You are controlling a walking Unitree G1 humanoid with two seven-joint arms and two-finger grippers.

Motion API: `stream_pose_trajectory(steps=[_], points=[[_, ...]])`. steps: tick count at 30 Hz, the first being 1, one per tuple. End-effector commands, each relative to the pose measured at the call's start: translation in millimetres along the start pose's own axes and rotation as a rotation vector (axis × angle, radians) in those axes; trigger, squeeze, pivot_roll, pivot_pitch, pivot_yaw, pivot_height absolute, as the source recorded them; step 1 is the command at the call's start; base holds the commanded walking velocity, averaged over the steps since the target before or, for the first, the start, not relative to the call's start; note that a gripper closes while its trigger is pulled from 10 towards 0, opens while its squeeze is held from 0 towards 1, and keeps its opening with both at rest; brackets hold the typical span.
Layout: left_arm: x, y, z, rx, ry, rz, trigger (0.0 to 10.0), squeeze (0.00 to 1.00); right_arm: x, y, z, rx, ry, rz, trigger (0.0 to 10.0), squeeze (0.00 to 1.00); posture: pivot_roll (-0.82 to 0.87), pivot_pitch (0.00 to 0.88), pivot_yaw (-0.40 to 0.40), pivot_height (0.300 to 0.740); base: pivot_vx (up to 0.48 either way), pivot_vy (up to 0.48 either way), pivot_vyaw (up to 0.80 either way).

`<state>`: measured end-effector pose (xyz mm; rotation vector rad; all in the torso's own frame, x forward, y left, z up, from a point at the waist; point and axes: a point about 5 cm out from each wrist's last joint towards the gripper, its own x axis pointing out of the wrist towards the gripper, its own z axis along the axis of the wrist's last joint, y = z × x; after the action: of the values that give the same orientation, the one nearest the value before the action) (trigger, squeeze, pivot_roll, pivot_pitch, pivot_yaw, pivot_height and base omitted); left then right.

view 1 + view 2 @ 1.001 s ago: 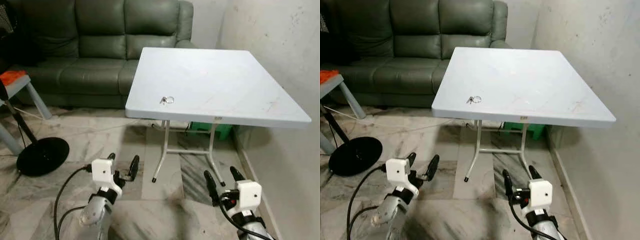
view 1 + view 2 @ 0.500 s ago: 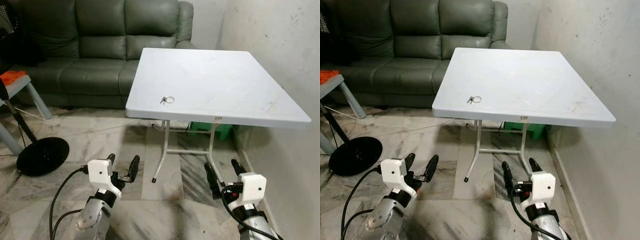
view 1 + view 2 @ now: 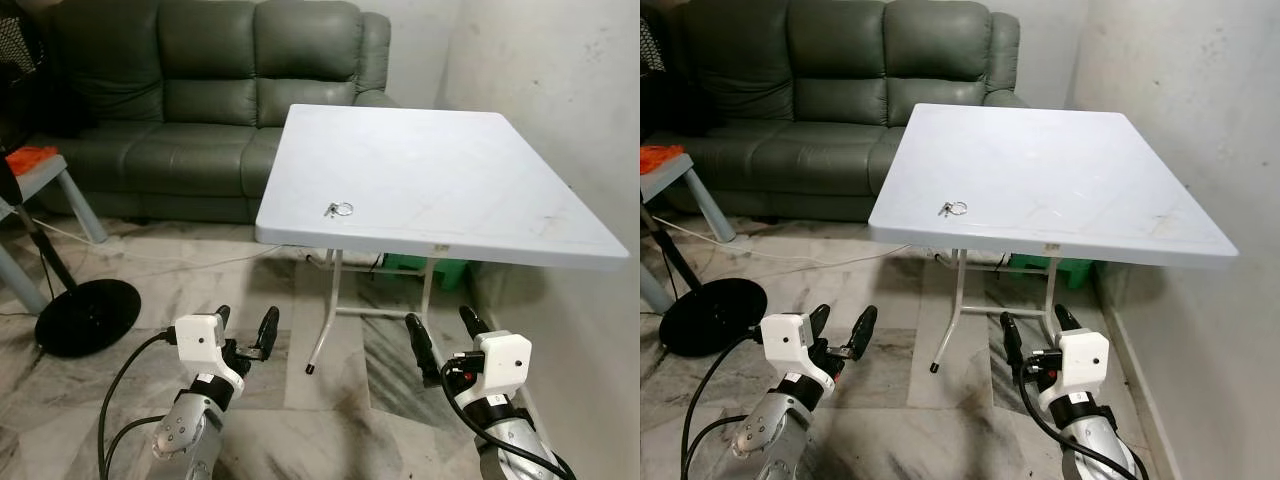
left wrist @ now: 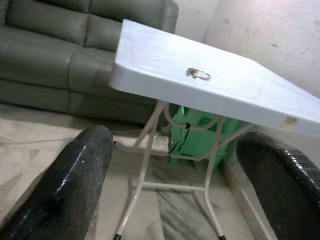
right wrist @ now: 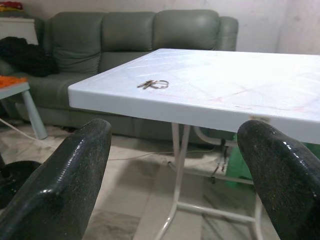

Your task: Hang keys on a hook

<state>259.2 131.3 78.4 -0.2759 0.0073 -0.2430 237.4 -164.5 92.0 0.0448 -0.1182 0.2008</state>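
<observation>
The keys (image 3: pixel 337 209) lie flat on the white tabletop (image 3: pixel 450 170), close to its front edge and near the left front corner. They are a small ring with a key or two on it. The rest of the tabletop is bare.

The tabletop stands on thin white legs (image 3: pixel 325 315). Its right side is close to the wall (image 3: pixel 560 90). Its far edge is near a green sofa (image 3: pixel 200 100). A green box (image 3: pixel 420 268) sits on the floor under the tabletop.

The left hand (image 3: pixel 242 330) is held in front of the tabletop and a little higher than its edge. Its two black fingers are spread apart and hold nothing. The right hand (image 3: pixel 445 335) is a little higher than the edge too, in front of the tabletop, with its fingers also spread apart and holding nothing. Both hands are well apart from the keys.

There is open floor between the two hands and in front of the tabletop. On the left a round black stand base (image 3: pixel 88 315) rests on the floor, beside a small grey table (image 3: pixel 40 180) with something orange on top.
</observation>
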Motion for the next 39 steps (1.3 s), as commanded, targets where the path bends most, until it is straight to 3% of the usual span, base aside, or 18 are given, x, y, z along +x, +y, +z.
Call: stream_pose_trajectory(steps=[1,24,34,36,39], points=[[4.5,-6.0,4.1,-0.011,-0.014,-0.005,10.0,0.00,2.0,-0.7,5.6,-0.006,-0.014,-0.001,10.0,0.00,0.02,0.000,-0.028,0.740,0.315,0.000,0.00],[8.8,-9.1,5.1,0.007,-0.007,-0.015,10.0,0.00,7.1,0.5,5.8,-0.011,-0.007,0.015,10.0,0.00,0.03,0.000,-0.029,0.740,0.307,0.000,0.00],[9.8,-11.9,3.8,0.005,-0.002,-0.021,10.0,0.00,9.0,1.5,5.9,-0.055,0.000,0.034,10.0,0.00,0.03,0.000,-0.032,0.740,0.292,0.255,0.00],[10.0,-12.2,3.9,0.005,-0.003,-0.022,10.0,0.00,9.1,2.5,5.9,-0.084,0.003,0.045,10.0,0.00,0.03,0.000,-0.034,0.740,0.287,0.264,0.80],[10.4,-12.3,3.8,0.006,-0.003,-0.022,10.0,0.00,8.8,2.7,4.5,-0.056,0.008,0.039,10.0,0.00,0.03,0.000,-0.034,0.740,0.289,0.273,0.80]])
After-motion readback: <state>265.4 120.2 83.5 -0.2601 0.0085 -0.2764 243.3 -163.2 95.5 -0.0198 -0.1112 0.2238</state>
